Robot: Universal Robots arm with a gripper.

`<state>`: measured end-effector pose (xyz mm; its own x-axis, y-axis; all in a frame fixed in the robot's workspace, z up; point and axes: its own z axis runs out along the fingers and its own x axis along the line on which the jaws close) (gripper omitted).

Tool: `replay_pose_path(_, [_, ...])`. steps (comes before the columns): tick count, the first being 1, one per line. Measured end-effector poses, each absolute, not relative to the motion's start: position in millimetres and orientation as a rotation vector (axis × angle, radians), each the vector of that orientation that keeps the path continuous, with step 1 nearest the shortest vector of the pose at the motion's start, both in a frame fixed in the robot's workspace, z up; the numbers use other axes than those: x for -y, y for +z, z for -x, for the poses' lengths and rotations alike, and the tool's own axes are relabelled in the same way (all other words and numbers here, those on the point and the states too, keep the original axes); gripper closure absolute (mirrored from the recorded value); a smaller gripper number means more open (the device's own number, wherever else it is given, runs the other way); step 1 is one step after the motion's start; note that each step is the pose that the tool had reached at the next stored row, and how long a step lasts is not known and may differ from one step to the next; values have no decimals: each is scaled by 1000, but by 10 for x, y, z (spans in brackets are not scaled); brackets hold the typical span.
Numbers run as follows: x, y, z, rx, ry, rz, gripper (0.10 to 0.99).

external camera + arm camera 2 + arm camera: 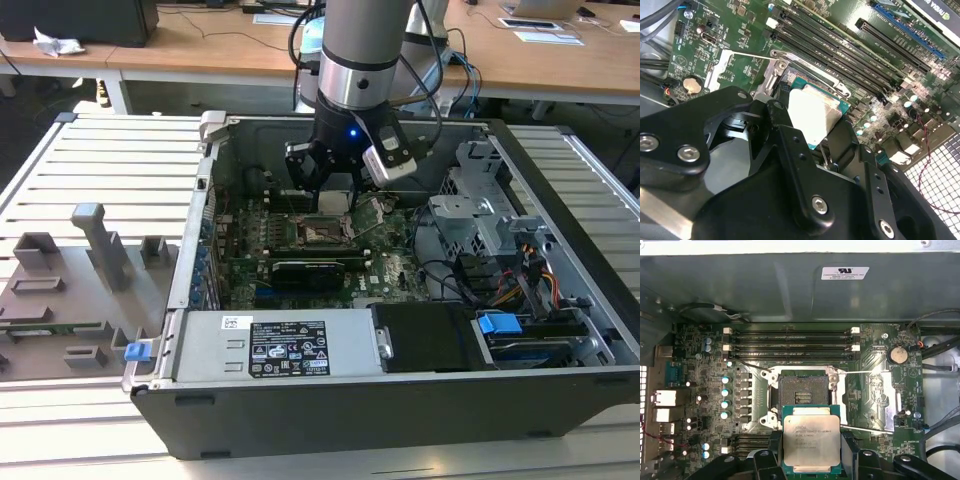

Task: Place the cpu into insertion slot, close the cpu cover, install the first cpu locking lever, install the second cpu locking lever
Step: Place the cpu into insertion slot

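Observation:
My gripper is shut on the cpu, a flat square chip with a dull silver top and a green edge, its black fingers on two opposite sides. The chip hangs just above and slightly to one side of the insertion slot, an open black socket with a metal rim. In the second wrist view the cpu covers part of the socket. The silver cpu cover is swung open beside the socket. Thin wire levers stand unlatched. In the exterior view the gripper is inside the open computer case, over the insertion slot.
Long black memory slots run beside the socket, and a black graphics card lies on its other side. A power supply, a drive cage and cables crowd the case. Grey fixtures stand at the exterior view's left.

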<state>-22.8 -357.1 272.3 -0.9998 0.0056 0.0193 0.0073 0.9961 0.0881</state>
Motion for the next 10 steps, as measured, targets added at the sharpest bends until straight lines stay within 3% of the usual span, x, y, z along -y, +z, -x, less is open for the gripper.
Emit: replay_pose_path(10, [3570,2721,228,3120,-139,119,541])
